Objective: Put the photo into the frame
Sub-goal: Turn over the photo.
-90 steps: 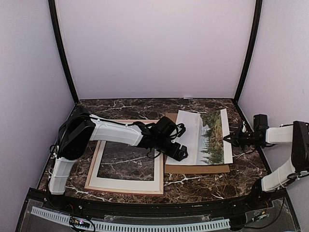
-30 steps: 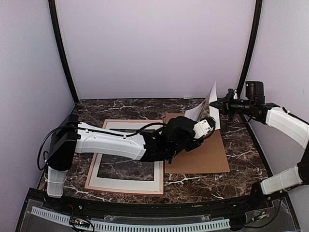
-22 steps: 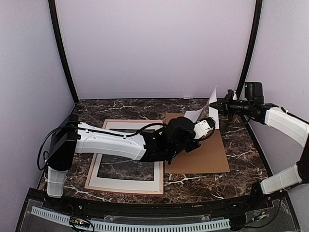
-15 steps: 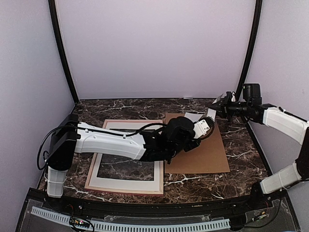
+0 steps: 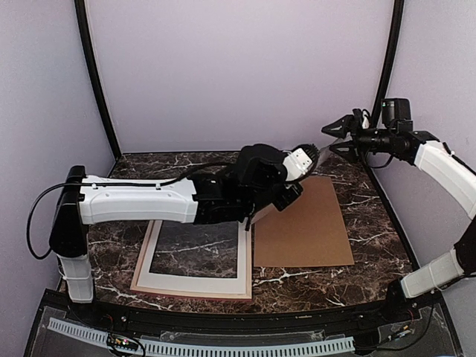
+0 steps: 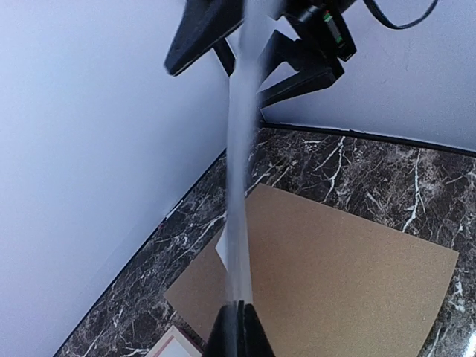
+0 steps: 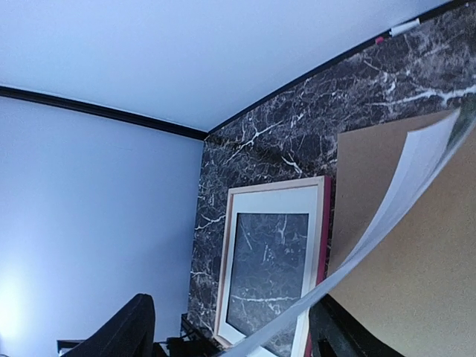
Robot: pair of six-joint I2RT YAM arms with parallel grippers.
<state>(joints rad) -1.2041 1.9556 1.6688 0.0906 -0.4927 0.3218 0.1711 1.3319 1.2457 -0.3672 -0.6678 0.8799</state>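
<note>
Marble table (image 5: 372,245), left hand (image 6: 236,318) clamped on photo (image 6: 239,149) edge, right hand (image 5: 332,138) apart, frame (image 7: 324,216) flat.

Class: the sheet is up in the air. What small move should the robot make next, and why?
Probably swing the left gripper leftward, carrying the photo over the frame. It alone pinches the photo; the right gripper stands open around the far edge, and the frame lies flat to the left.
</note>
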